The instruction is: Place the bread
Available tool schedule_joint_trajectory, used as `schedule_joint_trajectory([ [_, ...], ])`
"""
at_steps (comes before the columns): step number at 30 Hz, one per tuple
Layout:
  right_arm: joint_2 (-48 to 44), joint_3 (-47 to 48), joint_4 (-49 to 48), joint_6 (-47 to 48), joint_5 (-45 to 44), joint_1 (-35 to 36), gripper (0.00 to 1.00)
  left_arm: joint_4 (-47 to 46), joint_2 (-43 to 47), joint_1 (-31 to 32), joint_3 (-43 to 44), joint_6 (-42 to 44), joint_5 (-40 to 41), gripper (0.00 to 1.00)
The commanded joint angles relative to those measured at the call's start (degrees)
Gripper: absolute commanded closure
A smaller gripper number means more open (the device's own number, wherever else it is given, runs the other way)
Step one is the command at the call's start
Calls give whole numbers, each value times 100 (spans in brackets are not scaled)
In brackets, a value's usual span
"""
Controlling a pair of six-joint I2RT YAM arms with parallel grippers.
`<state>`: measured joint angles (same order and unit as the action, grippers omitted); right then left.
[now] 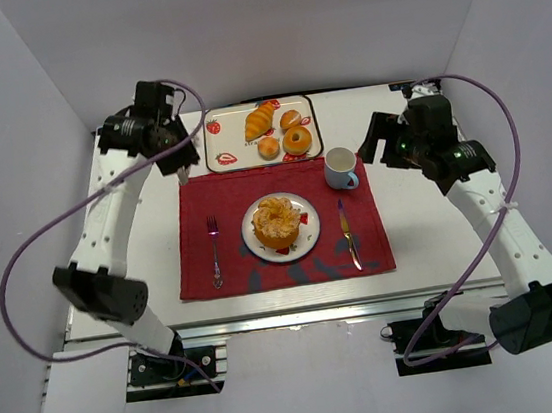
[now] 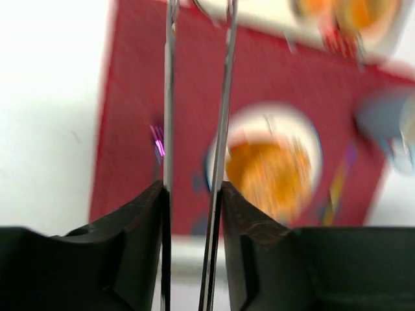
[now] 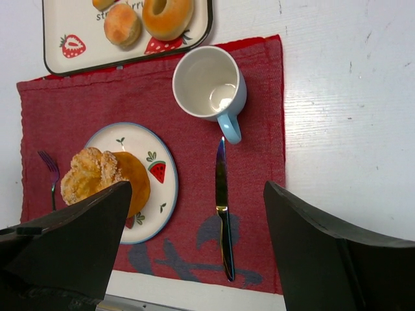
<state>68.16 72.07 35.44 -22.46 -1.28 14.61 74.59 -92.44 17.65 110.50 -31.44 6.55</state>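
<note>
The bread (image 1: 276, 222), a round golden-orange bun with a pale flaky top, sits on the white fruit-patterned plate (image 1: 306, 235) in the middle of the red placemat (image 1: 225, 198). It also shows in the right wrist view as bread (image 3: 104, 181) and, blurred, in the left wrist view as bread (image 2: 269, 175). My left gripper (image 1: 181, 153) hovers by the tray's left end, well clear of the bread. The left gripper (image 2: 192, 188) holds metal tongs (image 2: 170, 97), whose two thin blades stand slightly apart with nothing between them. My right gripper (image 1: 377, 139) hangs just right of the mug; the right gripper (image 3: 194, 194) is wide open and holds nothing.
At the back, a strawberry-print tray (image 1: 230, 157) holds a croissant (image 1: 259, 122), a ring donut (image 1: 297, 140) and small buns. A pale blue mug (image 1: 341, 167) stands at the mat's right corner. A fork (image 1: 215, 249) lies left of the plate, a knife (image 1: 348, 236) right of it.
</note>
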Motion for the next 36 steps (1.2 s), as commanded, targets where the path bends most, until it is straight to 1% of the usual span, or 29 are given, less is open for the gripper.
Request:
schedule_joint_trajectory([
  [1,127,500,-161,48,75,7,11,-1058,-712,-516,393,156,1576,55],
  [2,214,640,-99,40,75,-2,11,-1313,-870,-630,402,156,1630,55],
  [3,241,694,-55,48,75,-2,11,-1794,-1185,-883,411,165,1648,55],
  [5,338,825,50,22,232,7,11,-2183,-1529,-1157,385,182,1544,56],
  [6,364,852,77,5,251,-2,11,-2490,-1905,-1411,411,200,1464,57],
  [7,382,870,112,-4,260,-2,11,-2632,-2109,-1518,446,304,1385,57],
  [9,417,914,138,-48,242,7,11,-2730,-2574,-1746,665,401,1183,61],
  [10,426,922,156,-48,233,7,11,-2678,-3082,-1756,1040,541,1174,61],
  [11,444,940,165,-48,199,7,11,-2599,-3339,-1756,1244,612,1234,62],
  [12,435,949,165,-48,172,7,11,-2581,-3550,-1930,1403,682,1313,64],
  [14,426,914,147,-48,154,7,11,-2677,-3998,-1967,1614,885,1384,64],
  [15,409,879,139,-39,-20,7,11,-2843,-4088,-2011,1615,938,1411,64],
  [17,391,765,139,-48,-91,7,11,-2949,-4290,-2063,1537,921,1542,63],
  [20,347,598,147,-39,-171,7,11,-3195,-4509,-2239,1396,807,1578,55],
  [23,286,501,173,-31,-215,-2,11,-3301,-4633,-2415,1343,719,1481,43],
  [25,250,501,244,4,-241,7,10,-3284,-4704,-2503,1386,745,1263,36],
  [26,224,527,261,22,-241,-2,11,-3240,-4695,-2503,1422,753,1192,29],
  [28,206,579,349,66,-241,7,11,-3118,-4608,-2521,1579,788,990,25],
  [29,215,684,384,84,-250,7,11,-3021,-4538,-2521,1632,806,945,10],
  [30,206,729,419,84,-259,-2,11,-2811,-4441,-2521,1659,806,867,6],
  [32,206,843,516,84,-241,7,11,-2433,-3994,-2512,1720,815,700,6],
  [33,180,913,508,84,-198,7,11,-2075,-3783,-2521,1695,806,603,5],
  [34,145,914,490,84,-154,-2,10,-1984,-3503,-2512,1381,702,489,4],
  [35,23,905,447,23,-197,7,11,-2035,-2795,-2503,1091,596,401,3],
  [36,-48,870,420,-21,-232,-2,11,-2158,-2353,-2477,740,395,200,2],
])
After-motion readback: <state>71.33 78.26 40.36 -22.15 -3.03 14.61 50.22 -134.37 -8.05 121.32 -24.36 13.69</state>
